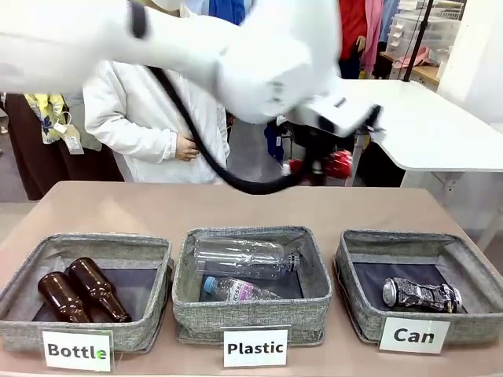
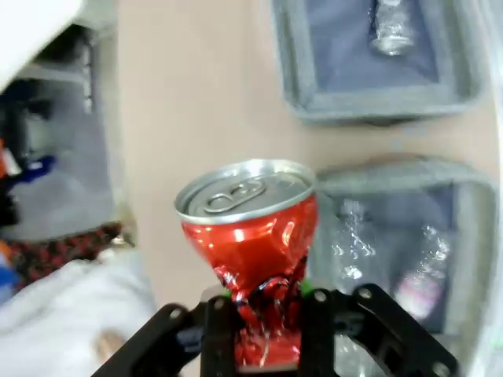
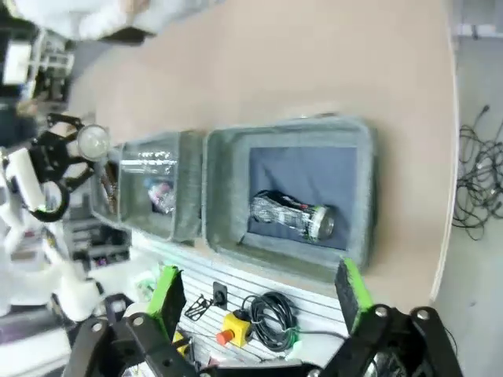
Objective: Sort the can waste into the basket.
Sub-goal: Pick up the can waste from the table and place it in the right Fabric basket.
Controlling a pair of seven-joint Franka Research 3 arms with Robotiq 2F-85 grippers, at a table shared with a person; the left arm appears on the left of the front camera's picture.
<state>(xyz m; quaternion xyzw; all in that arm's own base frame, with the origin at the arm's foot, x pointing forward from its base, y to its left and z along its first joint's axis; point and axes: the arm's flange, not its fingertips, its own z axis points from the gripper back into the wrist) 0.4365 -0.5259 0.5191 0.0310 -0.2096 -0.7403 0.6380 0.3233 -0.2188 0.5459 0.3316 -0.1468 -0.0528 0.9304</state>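
My left gripper (image 1: 318, 165) hangs above the table's far right side, shut on the pinched middle of a crushed red can (image 1: 339, 163). Close up in the left wrist view, the red can (image 2: 251, 236) stands with its silver top up between the black fingers of the left gripper (image 2: 267, 314). The grey basket labelled "Can" (image 1: 416, 239) stands at the front right with a dark silver-black crushed can (image 1: 420, 294) lying in it. From above, my right gripper (image 3: 259, 294) is open and empty, short of the basket (image 3: 224, 188) and the dark can (image 3: 292, 214).
The "Plastic" bin (image 1: 251, 310) in the middle holds clear bottles, and the "Bottle" bin (image 1: 86, 326) at the left holds brown glass bottles (image 1: 82, 290). A person in a white coat (image 1: 149, 118) stands at the far side. Bare tabletop lies behind the bins.
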